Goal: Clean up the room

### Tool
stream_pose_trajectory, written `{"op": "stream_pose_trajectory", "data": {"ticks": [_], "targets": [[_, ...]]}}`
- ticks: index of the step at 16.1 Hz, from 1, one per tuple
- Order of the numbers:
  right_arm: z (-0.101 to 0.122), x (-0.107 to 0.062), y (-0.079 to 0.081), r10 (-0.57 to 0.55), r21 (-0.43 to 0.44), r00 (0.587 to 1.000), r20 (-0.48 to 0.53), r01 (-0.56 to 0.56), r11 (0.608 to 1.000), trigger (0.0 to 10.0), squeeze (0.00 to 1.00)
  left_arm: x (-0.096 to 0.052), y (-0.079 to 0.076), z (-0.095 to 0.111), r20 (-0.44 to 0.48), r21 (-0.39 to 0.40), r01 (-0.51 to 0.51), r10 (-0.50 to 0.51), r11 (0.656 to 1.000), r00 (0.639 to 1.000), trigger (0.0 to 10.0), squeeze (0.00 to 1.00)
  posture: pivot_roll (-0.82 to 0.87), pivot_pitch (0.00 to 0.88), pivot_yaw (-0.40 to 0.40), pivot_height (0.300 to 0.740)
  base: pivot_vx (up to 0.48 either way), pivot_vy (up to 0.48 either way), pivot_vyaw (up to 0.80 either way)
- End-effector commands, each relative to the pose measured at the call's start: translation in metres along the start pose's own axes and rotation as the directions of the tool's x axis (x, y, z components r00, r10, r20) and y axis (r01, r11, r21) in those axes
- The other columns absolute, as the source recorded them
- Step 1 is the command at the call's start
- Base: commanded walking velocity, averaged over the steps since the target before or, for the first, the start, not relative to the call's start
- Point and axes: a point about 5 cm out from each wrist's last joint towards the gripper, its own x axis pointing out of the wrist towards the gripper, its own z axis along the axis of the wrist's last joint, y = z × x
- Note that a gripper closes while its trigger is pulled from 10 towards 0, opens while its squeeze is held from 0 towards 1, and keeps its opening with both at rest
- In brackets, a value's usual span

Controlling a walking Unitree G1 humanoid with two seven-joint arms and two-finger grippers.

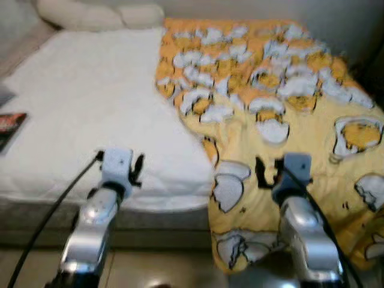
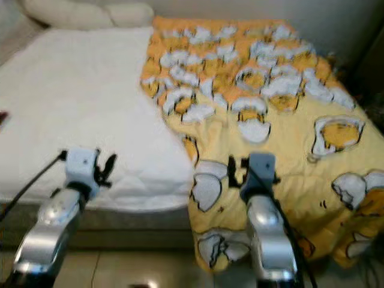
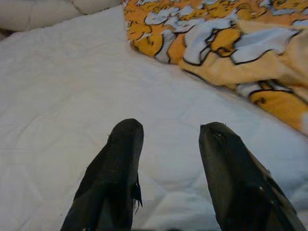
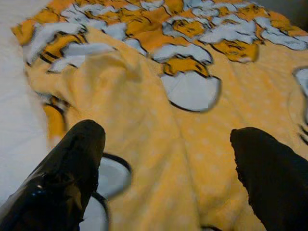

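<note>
Here we are at the foot of the bed (image 1: pixel 90 114), and the tidy-up looks barely under way. The yellow patterned blanket (image 1: pixel 288 132) is spread mostly flat over the right half of the mattress, from about twelve o'clock down to four o'clock, with its lower edge spilling off the foot of the bed toward the floor (image 1: pixel 168 270). Its inner edge is rumpled and folded back on itself near the middle, so the white quilted sheet (image 2: pixel 78 102) lies bare on the whole left half. Only the right half is covered yet, by my reading.

Both arms are up and forward. The left pincer (image 3: pixel 168 144) hovers over the white sheet near the foot edge, at about seven o'clock, fingers (image 3: pixel 120 173) apart, nothing between them. The right pincer (image 4: pixel 168 159) sits at about five o'clock, above the blanket where it drapes over the edge, jaws spread wide, cloth beneath them but not gripped as far as I can tell.

Up at eleven o'clock, cream pillows (image 1: pixel 96 15) rest at the head of the bed. At nine o'clock a dark, flat book-like thing (image 1: pixel 11 126) lies at the mattress edge, too blurred to name.

What's left, I'd judge: take hold of the blanket's edge, draw it across the bare half, straighten it, then deal with that stray item.
</note>
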Motion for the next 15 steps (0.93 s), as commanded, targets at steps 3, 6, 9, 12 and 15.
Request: {"op": "stream_pose_trajectory", "data": {"ticks": [3,6,9,12,15], "targets": [[0.004,0.013,-0.010,-0.032,-0.014,0.999,0.000,0.032,0.999,10.0,1.00,0.001,0.006,0.003,0.012,0.031,0.000,0.000,1.000,1.000,10.0,0.00,-0.03,0.000,0.044,0.740,0.000,0.000,0.00],[0.004,0.033,-0.016,-0.015,-0.017,0.999,-0.041,0.015,1.000,10.0,1.00,0.002,0.006,0.006,0.019,0.039,0.031,-0.031,0.999,0.999,10.0,0.00,-0.03,0.000,0.048,0.740,0.000,0.000,0.00],[-0.013,0.062,-0.028,-0.026,-0.047,0.983,-0.183,0.018,0.999,10.0,1.00,-0.004,0.003,0.009,0.010,0.096,0.163,-0.165,0.982,0.986,10.0,0.00,0.00,0.000,0.049,0.740,0.000,0.000,0.00],[-0.025,0.074,-0.034,0.032,0.009,0.956,-0.291,-0.030,0.999,10.0,0.98,-0.012,0.002,0.015,0.005,0.162,0.298,-0.303,0.941,0.953,10.0,0.00,0.05,0.000,0.036,0.740,0.000,0.000,0.00],[-0.027,0.080,-0.039,0.037,0.012,0.946,-0.322,-0.035,0.999,10.0,0.00,-0.020,0.006,0.023,-0.014,0.234,0.368,-0.376,0.900,0.927,10.0,0.00,0.11,0.000,0.037,0.740,0.000,0.000,0.00]]}}
